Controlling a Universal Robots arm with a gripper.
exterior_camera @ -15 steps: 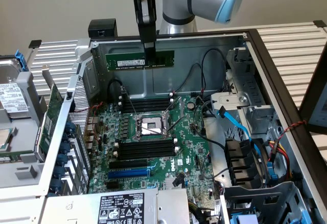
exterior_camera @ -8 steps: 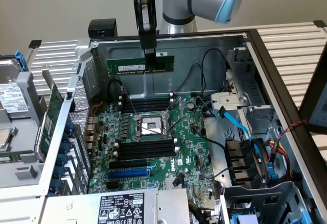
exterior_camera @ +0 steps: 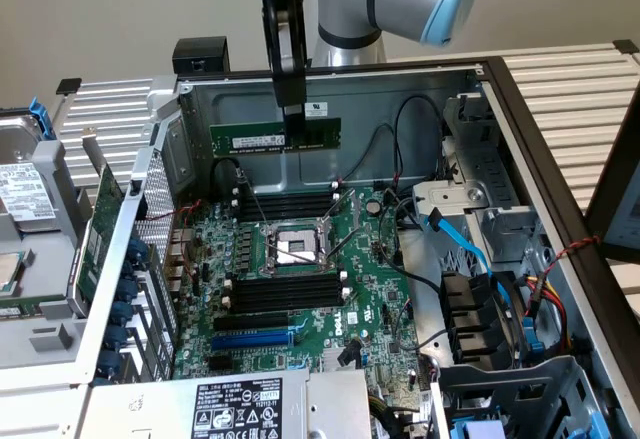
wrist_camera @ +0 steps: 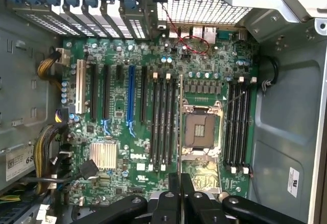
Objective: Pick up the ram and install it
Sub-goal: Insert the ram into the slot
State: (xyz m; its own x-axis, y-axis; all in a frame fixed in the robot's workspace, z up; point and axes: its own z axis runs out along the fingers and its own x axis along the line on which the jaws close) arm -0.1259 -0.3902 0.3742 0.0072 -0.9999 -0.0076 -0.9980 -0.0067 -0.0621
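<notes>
Ram (exterior_camera: pixel 245 139): narrow green stick, white label, held level above motherboard (exterior_camera: pixel 372 259).
Tool (exterior_camera: pixel 295 127): clenched on ram's middle.

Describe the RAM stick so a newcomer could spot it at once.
Find the open grey metal computer case. Above its green motherboard, the black gripper holds a long, thin green circuit-board stick. Unlike the black slots below, it hangs in mid-air, white-labelled.
</notes>
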